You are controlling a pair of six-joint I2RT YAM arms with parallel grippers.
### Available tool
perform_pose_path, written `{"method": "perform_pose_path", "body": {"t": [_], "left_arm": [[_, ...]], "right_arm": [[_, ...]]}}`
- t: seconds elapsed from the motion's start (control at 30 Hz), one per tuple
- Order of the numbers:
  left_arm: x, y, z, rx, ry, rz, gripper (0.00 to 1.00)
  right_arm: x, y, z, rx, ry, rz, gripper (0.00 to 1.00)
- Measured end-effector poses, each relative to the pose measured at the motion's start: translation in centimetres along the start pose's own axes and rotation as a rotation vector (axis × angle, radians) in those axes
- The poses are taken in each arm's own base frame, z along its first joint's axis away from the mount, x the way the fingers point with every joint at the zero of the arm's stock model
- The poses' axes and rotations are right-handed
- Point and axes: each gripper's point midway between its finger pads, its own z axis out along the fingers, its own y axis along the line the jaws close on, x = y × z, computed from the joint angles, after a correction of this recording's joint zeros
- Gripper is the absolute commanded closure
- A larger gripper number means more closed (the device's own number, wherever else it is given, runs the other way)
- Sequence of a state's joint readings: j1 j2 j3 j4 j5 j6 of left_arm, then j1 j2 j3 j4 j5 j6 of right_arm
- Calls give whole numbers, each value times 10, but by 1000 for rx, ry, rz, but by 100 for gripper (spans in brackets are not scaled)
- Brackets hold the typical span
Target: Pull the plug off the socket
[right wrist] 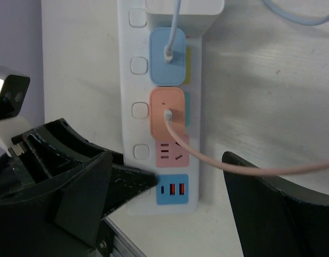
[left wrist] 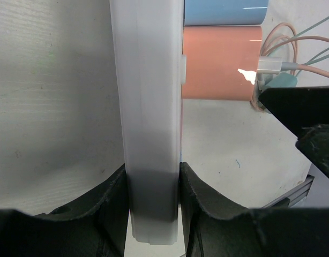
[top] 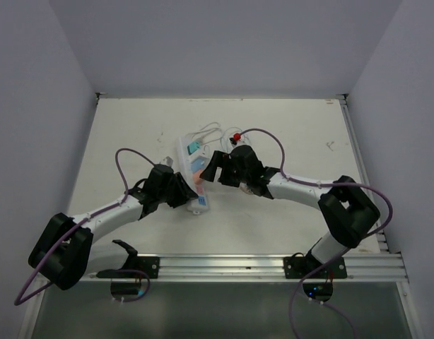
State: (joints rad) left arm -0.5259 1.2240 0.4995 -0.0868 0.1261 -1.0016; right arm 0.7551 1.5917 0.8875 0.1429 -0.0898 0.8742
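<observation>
- Socket (right wrist: 137, 88) is one long white strip. It lies flat on the white table (top: 295, 134), between the two grippers.
- Left gripper (left wrist: 152, 209) is squeezed shut on the near end of the socket, with one finger on each side.
- Right gripper (right wrist: 191, 184) hangs wide open over the socket and holds nothing. One pink cord (right wrist: 250, 167) runs between its fingers.
- Three plugs sit in the socket: one white plug (right wrist: 184, 5), one blue plug (right wrist: 167, 56) and one orange plug (right wrist: 167, 110).
- Four small white buttons (right wrist: 139, 65) run down one side.
</observation>
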Motion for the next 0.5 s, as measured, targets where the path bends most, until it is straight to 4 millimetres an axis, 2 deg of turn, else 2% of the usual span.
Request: {"method": "perform_pose_path", "body": {"t": [0.2, 0.37, 0.5], "left_arm": [[0, 0, 0, 3, 0, 0, 100], [1, 0, 0, 7, 1, 0, 100], [1, -1, 0, 9, 1, 0, 100]], "right_arm": [[2, 10, 30, -2, 8, 16, 16], [4, 6, 44, 18, 14, 26, 28], [7, 3, 51, 27, 23, 26, 43]]}}
